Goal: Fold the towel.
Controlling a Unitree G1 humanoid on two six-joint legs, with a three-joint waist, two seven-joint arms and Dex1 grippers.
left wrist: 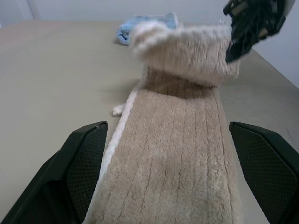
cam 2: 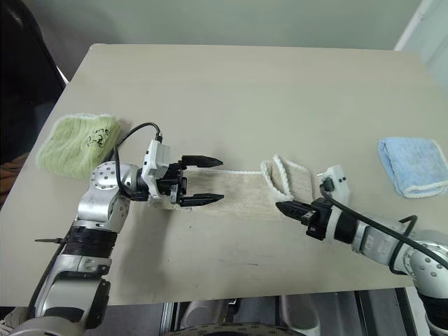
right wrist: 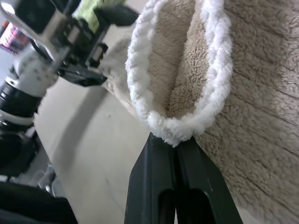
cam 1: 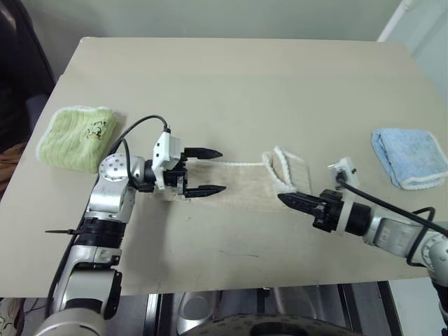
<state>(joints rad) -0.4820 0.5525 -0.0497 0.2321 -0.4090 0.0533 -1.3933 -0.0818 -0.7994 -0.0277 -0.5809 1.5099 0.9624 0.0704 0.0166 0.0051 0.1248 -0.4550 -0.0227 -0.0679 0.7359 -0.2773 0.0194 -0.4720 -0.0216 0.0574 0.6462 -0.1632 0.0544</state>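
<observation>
The towel, a beige terry strip with white edging, lies across the middle of the table. Its right end is lifted and curled back over itself into a loop. My right gripper is shut on that end's white edging, as the right wrist view shows close up. My left gripper hovers over the towel's left end, pointing along the strip. It is open, with one of its fingers on each side of the cloth and nothing held.
A folded light-green towel lies at the table's left edge, and a folded light-blue towel near the right edge. The table's front edge runs just below both arms. Bare tabletop stretches behind the beige towel.
</observation>
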